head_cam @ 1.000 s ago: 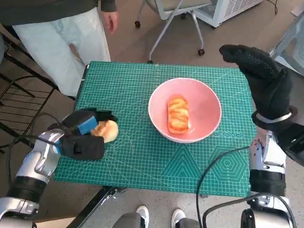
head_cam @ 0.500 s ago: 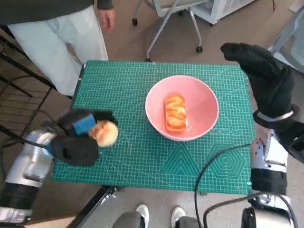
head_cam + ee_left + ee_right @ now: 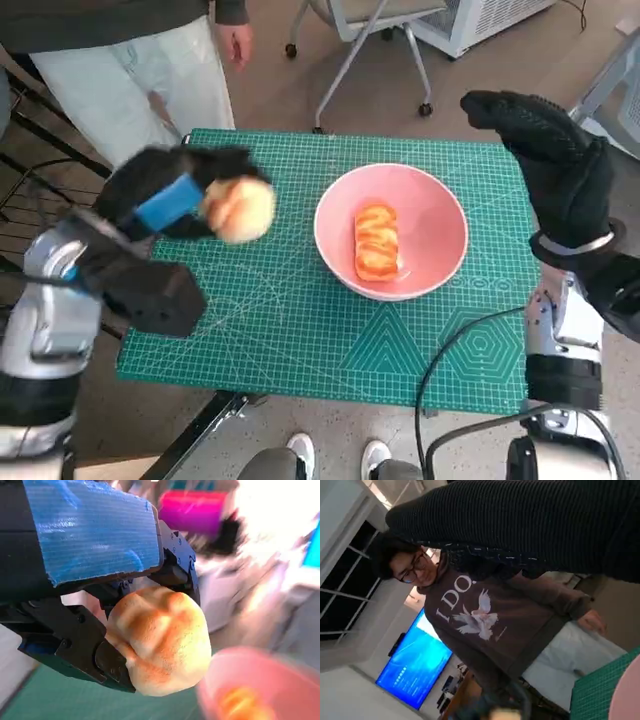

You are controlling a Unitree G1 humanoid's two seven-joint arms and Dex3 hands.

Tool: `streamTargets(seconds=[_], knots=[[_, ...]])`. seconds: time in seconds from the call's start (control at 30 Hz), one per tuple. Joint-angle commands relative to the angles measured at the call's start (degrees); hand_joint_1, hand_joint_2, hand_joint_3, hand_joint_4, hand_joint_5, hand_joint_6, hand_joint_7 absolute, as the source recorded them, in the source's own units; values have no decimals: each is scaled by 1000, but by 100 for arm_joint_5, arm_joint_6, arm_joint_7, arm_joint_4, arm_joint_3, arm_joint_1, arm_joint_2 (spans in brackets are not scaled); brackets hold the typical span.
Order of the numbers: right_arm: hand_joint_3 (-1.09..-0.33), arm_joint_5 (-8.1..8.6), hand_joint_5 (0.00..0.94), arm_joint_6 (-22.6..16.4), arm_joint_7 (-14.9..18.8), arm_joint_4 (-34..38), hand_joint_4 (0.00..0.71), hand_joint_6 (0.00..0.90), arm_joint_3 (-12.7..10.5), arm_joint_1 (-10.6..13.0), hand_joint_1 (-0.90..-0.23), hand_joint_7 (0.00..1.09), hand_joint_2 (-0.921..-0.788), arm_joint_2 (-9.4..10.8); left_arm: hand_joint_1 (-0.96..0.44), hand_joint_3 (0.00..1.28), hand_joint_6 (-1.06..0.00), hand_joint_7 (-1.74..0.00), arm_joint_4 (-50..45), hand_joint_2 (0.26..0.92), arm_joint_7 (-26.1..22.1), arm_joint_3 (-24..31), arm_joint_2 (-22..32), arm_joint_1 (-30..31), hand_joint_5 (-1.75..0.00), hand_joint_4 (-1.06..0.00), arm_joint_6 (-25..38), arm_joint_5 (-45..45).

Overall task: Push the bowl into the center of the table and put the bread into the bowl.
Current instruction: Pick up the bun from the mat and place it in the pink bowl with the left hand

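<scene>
Holding a round bread roll (image 3: 239,208) clear of the green cutting mat (image 3: 300,330), the left hand (image 3: 172,200) hangs above the mat's left part, beside the pink bowl (image 3: 390,232) and not over it. In the left wrist view the roll (image 3: 159,640) sits clamped between the black fingers (image 3: 70,640) under the blue-taped back (image 3: 90,530), with the bowl's pink rim (image 3: 260,685) blurred nearby.

The bowl stands near the middle of the mat, a little toward the robot's right, and a glazed oblong bread (image 3: 375,241) lies inside it on the bottom.

The right hand (image 3: 545,160) in its black knitted glove is raised off the table beyond the mat's right far corner, fingers extended and lying together, holding nothing. In the right wrist view the glove (image 3: 530,525) crosses the top as a dark band.

A person (image 3: 130,60) in pale trousers stands at the table's far left corner; the right wrist view shows the person (image 3: 485,625) in a dark sweatshirt. An office chair's base (image 3: 360,60) stands on the floor beyond the table.
</scene>
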Motion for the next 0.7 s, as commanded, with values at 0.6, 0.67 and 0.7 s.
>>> streamTargets(seconds=[0.6,0.67,0.7], knots=[[-686,-163,1,-98,5,-2,166,-1,13,55,-685,456,-921,-70,2,8,-676,-1083,2859,914,611,-1446,-1945,-2397,-1065,-807,-650,634],[-683,-166,1,-111,13,16,166,-1,-9,58,-685,457,-921,-97,2,17,-663,-1097,3203,917,690,-1545,-2072,-2520,-1087,-787,-711,691],[-680,-166,2,-117,18,25,168,0,-20,60,-684,457,-921,-109,2,27,-656,-1110,3365,918,727,-1589,-2126,-2577,-1106,-764,-741,715]])
